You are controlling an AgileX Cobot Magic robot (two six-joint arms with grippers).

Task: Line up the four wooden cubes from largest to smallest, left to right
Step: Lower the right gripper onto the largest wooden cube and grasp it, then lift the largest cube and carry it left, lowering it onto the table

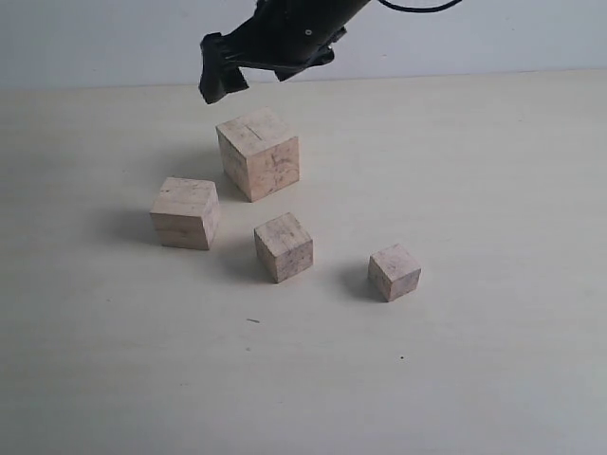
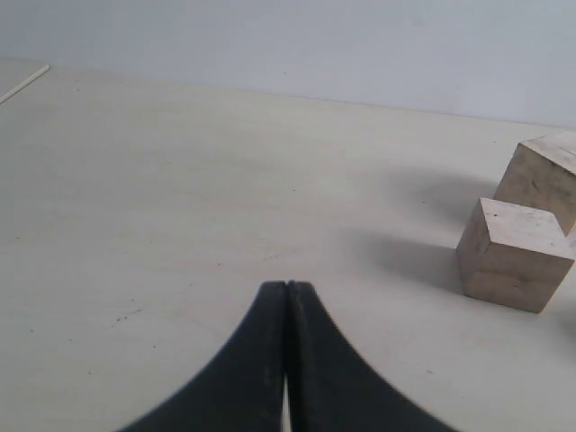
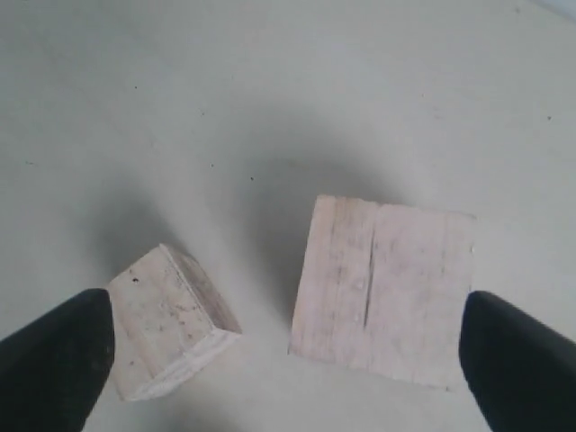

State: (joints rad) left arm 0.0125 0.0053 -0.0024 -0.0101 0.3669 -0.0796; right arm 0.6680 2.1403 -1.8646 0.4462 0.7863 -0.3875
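Overhead, the right claw (image 3: 288, 360) hangs wide apart above the largest cube (image 1: 258, 152), left claw (image 2: 286, 360) pressed together; stiff, likely light wood invites gripping opposite flat faces.

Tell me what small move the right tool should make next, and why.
Probably shift the open right tool sideways until the largest cube sits centred between its fingers, then lower. In the right wrist view that cube lies toward one finger, and the second cube is also in the gap. The largest belongs leftmost, but in the exterior view it stands behind and right of the second cube.
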